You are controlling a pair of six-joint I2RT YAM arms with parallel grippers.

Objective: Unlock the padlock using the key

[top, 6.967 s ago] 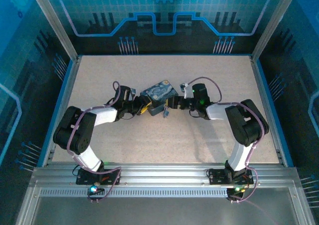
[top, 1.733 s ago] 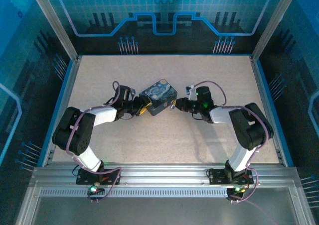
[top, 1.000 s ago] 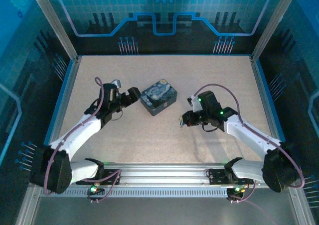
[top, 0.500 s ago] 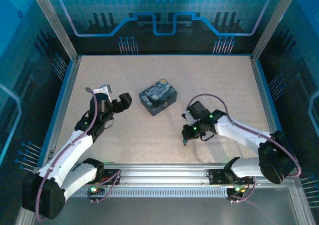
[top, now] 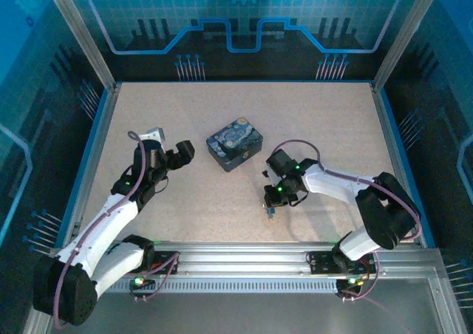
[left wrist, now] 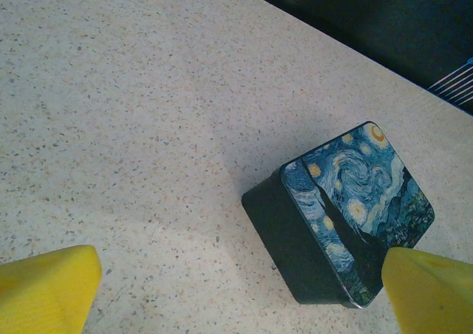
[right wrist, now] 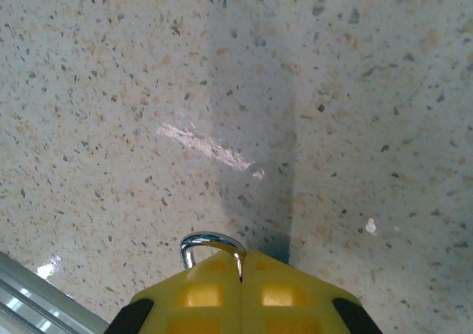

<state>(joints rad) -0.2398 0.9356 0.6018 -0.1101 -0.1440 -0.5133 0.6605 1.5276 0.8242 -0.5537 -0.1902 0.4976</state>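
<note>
My right gripper (right wrist: 242,254) is shut, and the chrome shackle of the padlock (right wrist: 211,239) pokes out between its yellow fingers; the padlock's body is hidden behind them. In the top view this gripper (top: 271,210) points down at the table near the front edge, in front of the blue tin. My left gripper (top: 185,151) stands open to the left of the tin with nothing between its fingers (left wrist: 46,288). The key is hidden from me.
The blue night-sky tin (top: 235,146) sits closed in the middle of the table, and in the left wrist view the tin (left wrist: 347,208) lies ahead and to the right. The aluminium rail (top: 244,254) runs along the near edge, close to the right gripper.
Both grippers have left the tin. The left drew back to the left and opened. The right carried the padlock toward the near edge and tipped downward.
</note>
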